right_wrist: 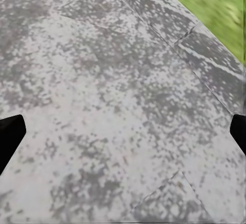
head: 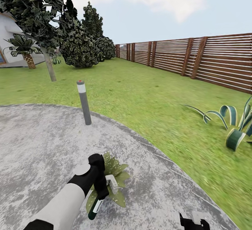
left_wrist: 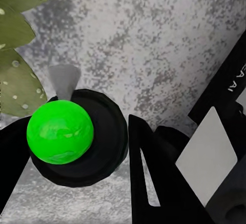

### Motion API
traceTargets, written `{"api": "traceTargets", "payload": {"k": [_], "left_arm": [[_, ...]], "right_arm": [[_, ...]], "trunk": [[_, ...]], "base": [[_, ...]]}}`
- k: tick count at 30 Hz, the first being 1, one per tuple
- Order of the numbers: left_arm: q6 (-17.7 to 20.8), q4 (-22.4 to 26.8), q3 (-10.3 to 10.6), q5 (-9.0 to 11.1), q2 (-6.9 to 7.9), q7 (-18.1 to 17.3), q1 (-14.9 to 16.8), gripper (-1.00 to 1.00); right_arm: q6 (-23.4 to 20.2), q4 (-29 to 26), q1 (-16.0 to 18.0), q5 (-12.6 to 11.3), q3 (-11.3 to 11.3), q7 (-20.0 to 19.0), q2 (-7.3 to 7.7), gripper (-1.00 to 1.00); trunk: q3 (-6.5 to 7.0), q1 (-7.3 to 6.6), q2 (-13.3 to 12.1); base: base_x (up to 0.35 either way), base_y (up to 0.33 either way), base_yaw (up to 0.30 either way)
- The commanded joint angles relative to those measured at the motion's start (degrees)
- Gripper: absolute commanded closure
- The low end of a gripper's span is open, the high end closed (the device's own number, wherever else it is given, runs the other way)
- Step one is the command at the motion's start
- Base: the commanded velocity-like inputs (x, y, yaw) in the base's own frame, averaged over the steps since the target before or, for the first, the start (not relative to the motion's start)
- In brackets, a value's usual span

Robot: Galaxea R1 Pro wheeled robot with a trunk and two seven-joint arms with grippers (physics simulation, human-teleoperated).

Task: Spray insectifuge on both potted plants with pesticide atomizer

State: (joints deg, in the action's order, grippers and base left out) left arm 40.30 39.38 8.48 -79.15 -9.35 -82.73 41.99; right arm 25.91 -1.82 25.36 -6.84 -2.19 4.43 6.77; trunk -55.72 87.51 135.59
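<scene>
While our left end effector (head: 99,196) grips the atomizer (left_wrist: 60,130) (green-capped) above a potted plant (head: 113,177) on the patio (head: 35,142), our right end effector (right_wrist: 123,131) hangs wide open, empty.

Only readable text: white letters on the black left arm (left_wrist: 225,75) in the left wrist view, cut off by the frame edge. Looks like "EA AI", a partial string, can't confirm the rest. The white panel (left_wrist: 207,155) next to it is blank. No legible text in the head view: the atomizer (head: 95,207) has a white band, but nothing on it can be read. The grey post (head: 84,102) carries a white band and red cap, no characters. Right wrist view: no text.
</scene>
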Motion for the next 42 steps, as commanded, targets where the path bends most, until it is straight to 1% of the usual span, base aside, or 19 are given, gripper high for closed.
{"api": "traceTargets", "payload": {"k": [1, 6, 10, 13, 19, 21, 23, 26, 28, 30, 37, 42], "left_arm": [[0.6, 0.1, 0.0, -0.4, -0.03, -0.5, 0.0, 1.0], [0.6, 0.1, 0.1, -0.4, -0.05, -0.4, 0.0, 1.0], [0.7, 0.1, 0.1, -0.4, -0.13, -0.4, 0.2, 1.0], [0.7, 0.1, 0.1, -0.4, -0.24, -0.4, 0.2, 1.0], [0.7, 0.1, 0.1, -0.3, -0.46, -0.5, 0.3, 1.0], [0.7, 1.2, 0.2, -0.3, -0.55, -0.6, 0.4, 1.0], [0.8, 3.7, 0.2, -0.3, -0.57, -0.8, 0.4, 1.0], [0.9, 4.7, 0.2, -0.6, -0.56, -0.8, 0.5, 1.0], [0.9, 4.8, 0.1, -1.3, -0.52, -0.8, 0.4, 1.0], [0.9, 4.8, 0.1, -1.6, -0.5, -0.9, 0.3, 1.0], [0.8, 4.1, 0.0, -1.5, -0.54, -1.1, -0.3, 1.0], [0.8, 4.0, 0.0, -1.6, -0.19, -1.0, -0.4, 1.0]], "right_arm": [[0.2, 0.1, 0.0, -0.5, -0.3, 0.0, -0.01, -1.0], [0.2, 0.1, 0.0, -0.5, -0.3, 0.0, -0.01, -1.0], [0.2, 0.1, 0.0, -0.5, -0.3, 0.0, -0.01, -1.0], [0.2, 0.0, 0.0, -0.5, -0.3, 0.0, -0.01, -1.0], [0.2, 0.1, 0.0, -0.5, -0.3, 0.0, -0.01, -1.0], [0.2, 0.1, 0.0, -0.5, -0.3, 0.0, -0.01, -1.0], [0.2, 0.1, 0.0, -0.5, -0.3, 0.0, -0.01, -1.0], [0.2, 0.1, 0.0, -0.5, -0.3, 0.0, -0.01, -1.0], [0.2, 0.1, 0.0, -0.5, -0.3, 0.0, -0.01, -1.0], [0.2, 0.1, 0.0, -0.5, -0.3, 0.0, -0.01, -1.0], [0.2, 0.1, 0.0, -0.5, -0.3, 0.0, 0.08, -1.0], [0.2, 0.1, 0.0, -0.5, -0.2, 0.0, 0.08, -1.0]], "trunk": [[-0.06, -0.01, 0.0], [-0.06, -0.01, 0.0], [-0.06, -0.01, 0.0], [-0.06, -0.01, 0.0], [-0.06, -0.01, 0.0], [-0.06, -0.01, 0.0], [-0.06, -0.01, 0.0], [-0.06, -0.01, 0.0], [-0.06, -0.01, 0.0], [-0.06, -0.01, 0.0], [-0.06, -0.01, 0.0], [-0.03, -0.01, 0.0]], "base": [[0.0, 0.0, -0.249], [-0.024, 0.015, -0.247], [-0.114, 0.195, -0.036], [0.122, 0.185, -0.003], [0.039, 0.03, -0.006], [0.002, 0.002, -0.186], [0.001, 0.0, -0.264], [0.034, 0.0, -0.122], [0.203, 0.0, -0.024], [0.117, 0.0, -0.006], [0.009, 0.0, 0.0], [0.0, 0.0, -0.069]]}}
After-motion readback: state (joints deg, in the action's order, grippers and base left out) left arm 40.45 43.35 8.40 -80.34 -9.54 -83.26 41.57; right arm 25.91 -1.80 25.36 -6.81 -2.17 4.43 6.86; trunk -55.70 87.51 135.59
